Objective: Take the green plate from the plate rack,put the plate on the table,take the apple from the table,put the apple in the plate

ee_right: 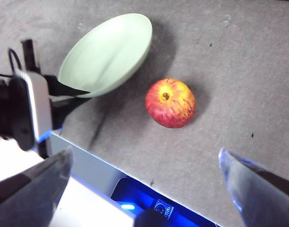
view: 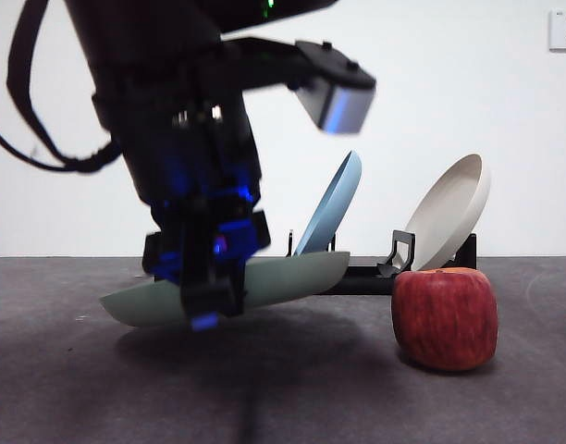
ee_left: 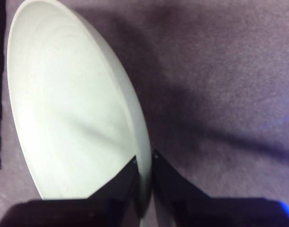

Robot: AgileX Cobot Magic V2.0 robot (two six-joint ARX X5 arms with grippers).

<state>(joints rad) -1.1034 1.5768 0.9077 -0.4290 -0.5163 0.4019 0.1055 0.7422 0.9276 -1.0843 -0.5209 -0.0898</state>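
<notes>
Two black jaws of the left pincer (ee_left: 144, 163) pinched tight on the rim of the green plate (view: 292, 277), held nearly flat and low over the bench (view: 283, 388), just in front of the rack (view: 362, 276). Right pincer (ee_right: 144, 163) spread wide, gripping nothing, up above the apple (ee_right: 170, 103). Apple resting on the bench beside the plate, not touching it.

wall (view: 468, 83): plain white | socket (view: 563, 30) (top corner) | light: even
</notes>
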